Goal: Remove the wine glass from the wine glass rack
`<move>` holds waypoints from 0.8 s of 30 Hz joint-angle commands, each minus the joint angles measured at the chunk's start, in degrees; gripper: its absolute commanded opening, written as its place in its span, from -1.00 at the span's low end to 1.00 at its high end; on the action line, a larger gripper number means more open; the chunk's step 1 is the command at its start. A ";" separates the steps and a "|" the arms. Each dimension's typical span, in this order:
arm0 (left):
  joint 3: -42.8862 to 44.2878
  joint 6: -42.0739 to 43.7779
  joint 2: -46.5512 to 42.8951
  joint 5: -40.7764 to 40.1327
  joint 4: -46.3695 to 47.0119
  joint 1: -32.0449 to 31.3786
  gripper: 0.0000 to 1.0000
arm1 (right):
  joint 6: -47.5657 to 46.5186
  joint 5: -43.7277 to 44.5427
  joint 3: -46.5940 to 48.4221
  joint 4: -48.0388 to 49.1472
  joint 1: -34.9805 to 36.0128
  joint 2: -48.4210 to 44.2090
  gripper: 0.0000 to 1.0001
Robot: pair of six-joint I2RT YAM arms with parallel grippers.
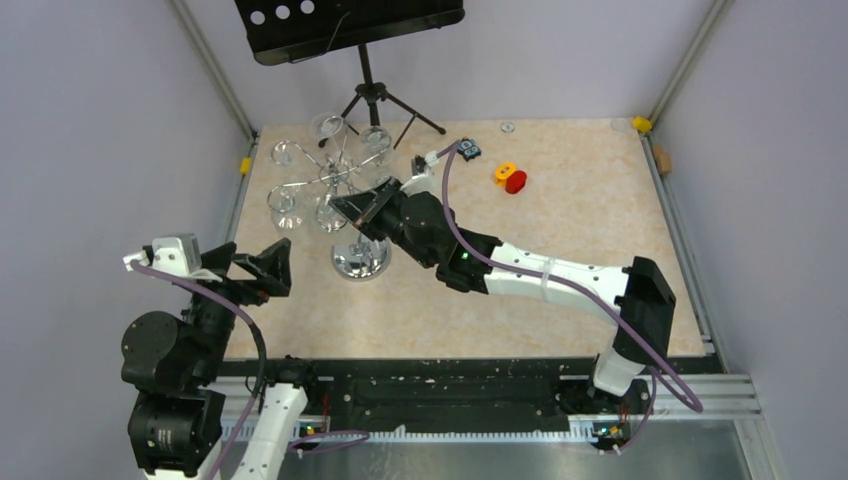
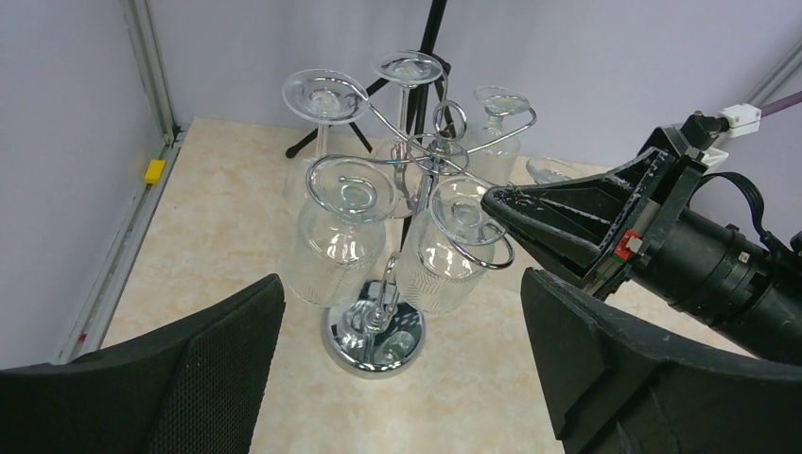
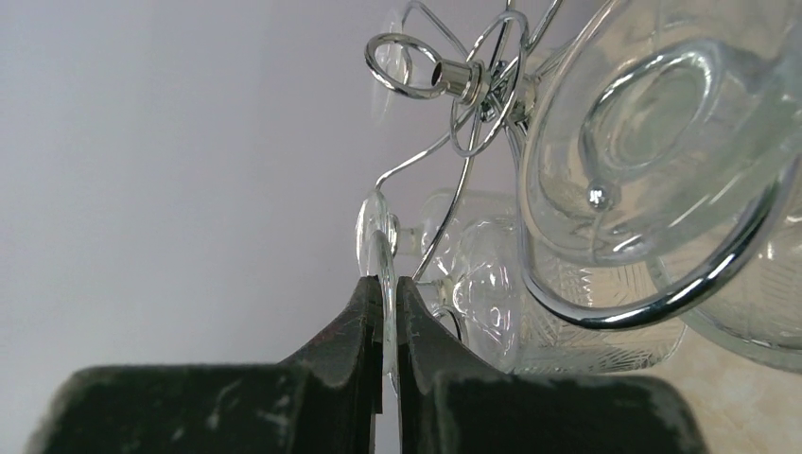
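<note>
Pinching the thin edge of a clear wine glass (image 2: 444,270) at its round foot, the right gripper (image 3: 388,288) has its black fingers pressed almost together, with only the sliver of glass between them. That glass hangs upside down, bowl downward, from one curled loop arm of the shiny chrome wire wine glass rack (image 2: 426,151), on the side of the rack that faces the near edge and the right arm. The rack stands upright on its round mirrored base on the beige marble-patterned table (image 1: 600,200), toward the left edge and about midway between the near and far edges. Several other clear glasses (image 2: 336,241) hang inverted from its remaining loops.

The left gripper (image 1: 268,270) hovers near the left edge, apart from the rack and aimed at it, its fingers (image 2: 217,369) spread wide and holding nothing.

A black tripod music stand (image 1: 345,25) rises near the far edge. A small red and orange object (image 1: 512,180) lies toward the far edge, well apart from the rack.
</note>
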 commanded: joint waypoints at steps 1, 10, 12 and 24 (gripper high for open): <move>0.96 -0.37 0.74 0.56 1.11 -0.14 0.97 | -0.58 3.72 4.39 6.36 0.37 -0.47 -1.00; 1.22 -0.36 1.35 2.72 0.60 -0.14 0.97 | 1.18 7.47 2.32 7.80 0.34 -1.99 -1.00; 1.22 -0.58 1.66 3.52 0.36 -0.14 0.97 | 1.31 8.54 1.92 7.56 0.34 -2.77 -1.00; 3.48 -4.62 7.79 15.04 -0.81 -0.14 0.96 | 6.30 11.56 -7.25 10.99 -0.01 -8.51 -1.00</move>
